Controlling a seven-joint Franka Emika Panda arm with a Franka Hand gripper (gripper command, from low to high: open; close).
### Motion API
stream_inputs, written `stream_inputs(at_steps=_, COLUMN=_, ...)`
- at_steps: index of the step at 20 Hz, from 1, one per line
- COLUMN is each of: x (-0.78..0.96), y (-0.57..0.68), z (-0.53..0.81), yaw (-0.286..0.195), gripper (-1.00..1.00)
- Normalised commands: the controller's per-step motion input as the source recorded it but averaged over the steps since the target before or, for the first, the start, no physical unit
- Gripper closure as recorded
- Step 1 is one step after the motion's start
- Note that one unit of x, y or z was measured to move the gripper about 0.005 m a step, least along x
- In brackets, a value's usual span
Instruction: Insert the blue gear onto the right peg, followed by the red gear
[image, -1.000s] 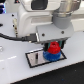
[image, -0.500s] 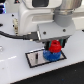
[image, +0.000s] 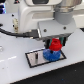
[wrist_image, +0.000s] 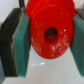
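The gripper is closed on the red gear, its pads pressed against opposite sides of the disc, and holds it low over the blue gear. The blue gear already sits at the right peg's end of the black plate, which lies toward the middle of the bench; the peg itself is hidden under the gears. The main risk, as I judge it, is misalignment: if the red gear's centre hole is off the pin or the disc is tilted in the grip, it could catch on the blue hub and jam, or slide off once released.
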Motion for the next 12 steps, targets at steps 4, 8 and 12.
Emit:
stream_inputs(at_steps=4, x=0.17, y=-0.11, z=-0.07, yaw=0.000, gripper=1.00)
stream_inputs(at_steps=8, x=0.15, y=-0.11, z=-0.10, yaw=0.000, gripper=1.00)
stream_inputs(at_steps=12, x=0.13, y=-0.09, z=-0.13, yaw=0.000, gripper=1.00)
